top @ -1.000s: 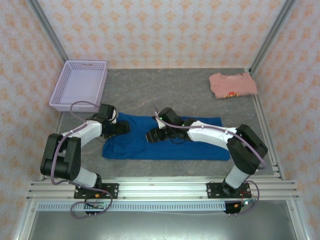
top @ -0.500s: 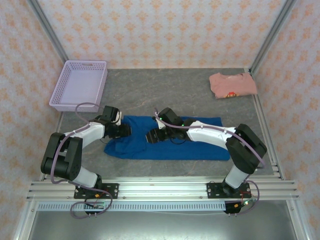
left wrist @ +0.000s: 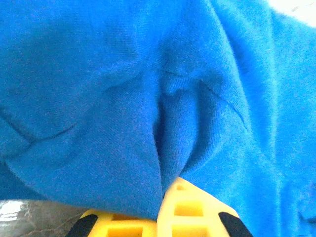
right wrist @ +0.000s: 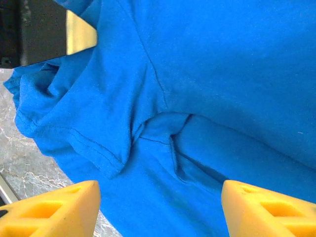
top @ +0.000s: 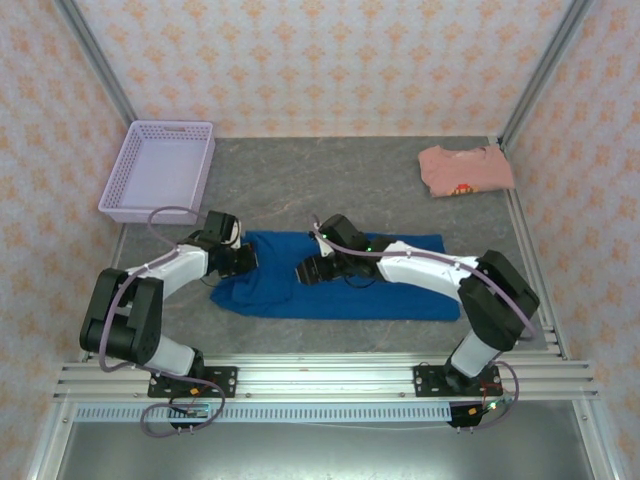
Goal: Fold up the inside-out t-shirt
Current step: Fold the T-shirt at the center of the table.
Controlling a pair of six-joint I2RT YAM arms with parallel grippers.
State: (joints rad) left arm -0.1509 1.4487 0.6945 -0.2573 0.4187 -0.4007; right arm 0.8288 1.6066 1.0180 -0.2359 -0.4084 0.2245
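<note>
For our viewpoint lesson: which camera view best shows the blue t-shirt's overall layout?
Top external: most of the blue t-shirt lies spread on the table. The left wrist view gives pinched folds up close; the right wrist view, a sleeve hem and seams.

Grey table bears blue t-shirt, pink shirt, lilac basket

Bright, even overhead light
Faint shadows are cast on the surface; the t-shirt is rendered soft up close, a frame corner blown white
</note>
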